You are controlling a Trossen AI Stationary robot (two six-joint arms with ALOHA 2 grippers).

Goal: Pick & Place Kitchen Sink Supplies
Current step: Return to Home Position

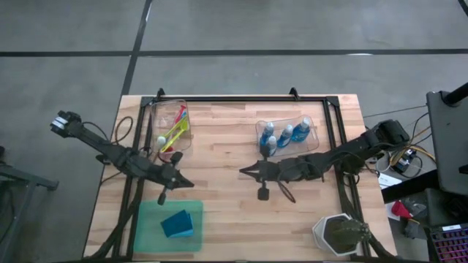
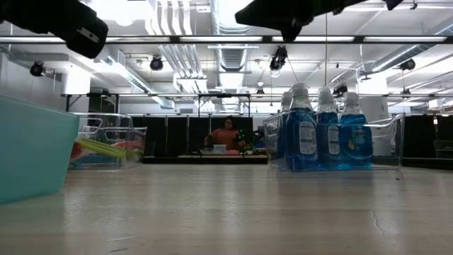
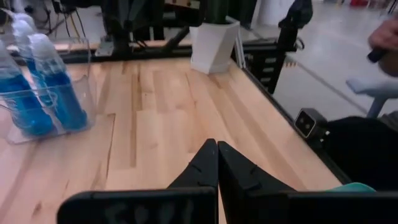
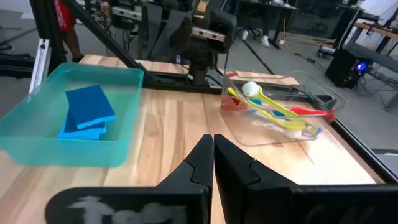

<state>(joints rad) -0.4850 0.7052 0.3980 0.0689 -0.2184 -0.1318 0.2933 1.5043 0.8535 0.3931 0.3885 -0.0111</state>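
Blue flat rectangular sponges (image 1: 178, 223) lie stacked in the green plastic tray (image 1: 146, 237), near left. Small blue pale-capped bottles (image 1: 285, 134) stand in a clear plastic bin (image 1: 316, 143), far right. Thin coloured brushes (image 1: 174, 133) lie in another clear bin (image 1: 158, 117), far left. The left gripper (image 1: 190, 184) and right gripper (image 1: 243, 171) hang over mid-table, fingers pressed together, holding nothing.

Left tool (image 1: 188, 184) and right tool (image 1: 243, 172) hover, pointing inward toward each other, both closed tight and empty.

no text reads clearly; the labels on the blue bottles (image 2: 318, 138) carry print too small to make out.
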